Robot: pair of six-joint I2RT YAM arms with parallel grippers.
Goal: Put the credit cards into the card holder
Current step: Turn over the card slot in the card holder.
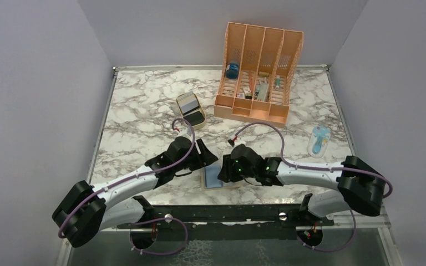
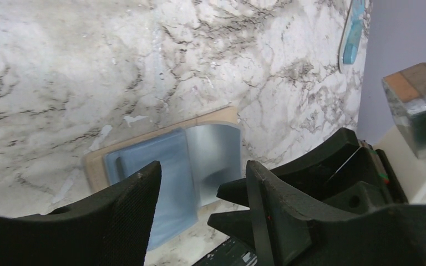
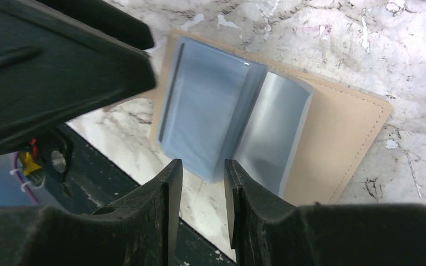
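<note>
The card holder (image 3: pixel 344 138) lies open and flat on the marble table (image 1: pixel 144 116) near its front edge, tan cover down and light-blue pockets (image 3: pixel 199 111) facing up. One silver-grey clear page of the holder sits beside the pocket panel, bowed upward along its length. The left gripper (image 2: pixel 202 172) hangs over the holder with its jaws partly open and nothing between them. In the left wrist view, the blue pocket and the grey page appear through the gap. The right gripper (image 3: pixel 202 166) is at the holder's near edge, its jaws only narrowly apart. I see only pocket edge and marble through that gap. Its right finger (image 3: pixel 244 210) covers the near corner of the bowed page, so I cannot confirm contact. The two grippers are close together over the holder. Farther back, well apart from both, a tan oval tray (image 1: pixel 204 119) holds a grey card (image 1: pixel 187 102) and a black one (image 1: pixel 195 117), with the orange slotted organizer (image 1: pixel 258 108) to its right.
</note>
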